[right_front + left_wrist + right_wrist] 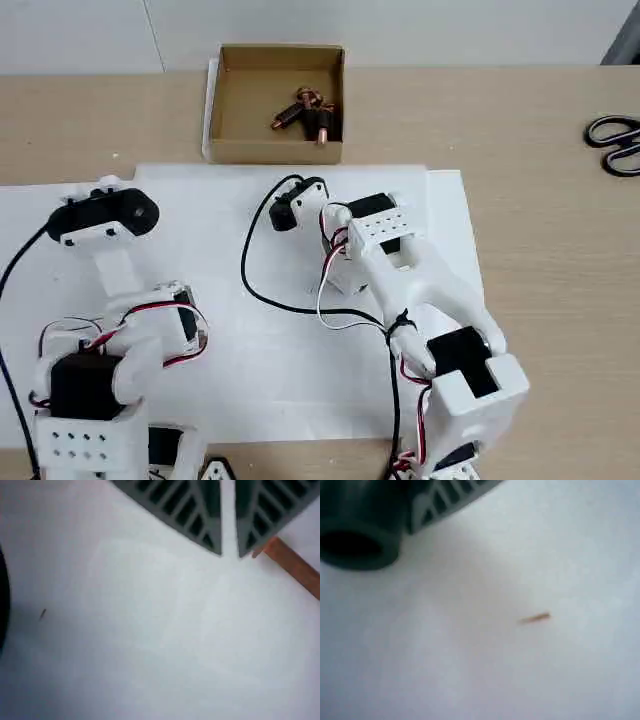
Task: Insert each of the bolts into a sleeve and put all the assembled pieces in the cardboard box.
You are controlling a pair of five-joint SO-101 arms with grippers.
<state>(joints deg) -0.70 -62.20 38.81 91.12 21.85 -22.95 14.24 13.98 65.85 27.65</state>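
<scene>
Copper bolt-and-sleeve pieces (305,112): small heap inside cardboard box (232,100), against its right wall. Judged: task not done, not every piece in sight is boxed.

Heap tangled, so count unclear, and cannot confirm each bolt is seated.

Left gripper (230,552): over white sheet (260,370), jaws almost together, nothing between. Copper piece (295,569) just beside its tip, cut off.

Right gripper (297,205): near box; open or closed, cannot tell. Tiny brown sliver (536,617) on sheet, unidentifiable. Sheet under arms hidden.
</scene>
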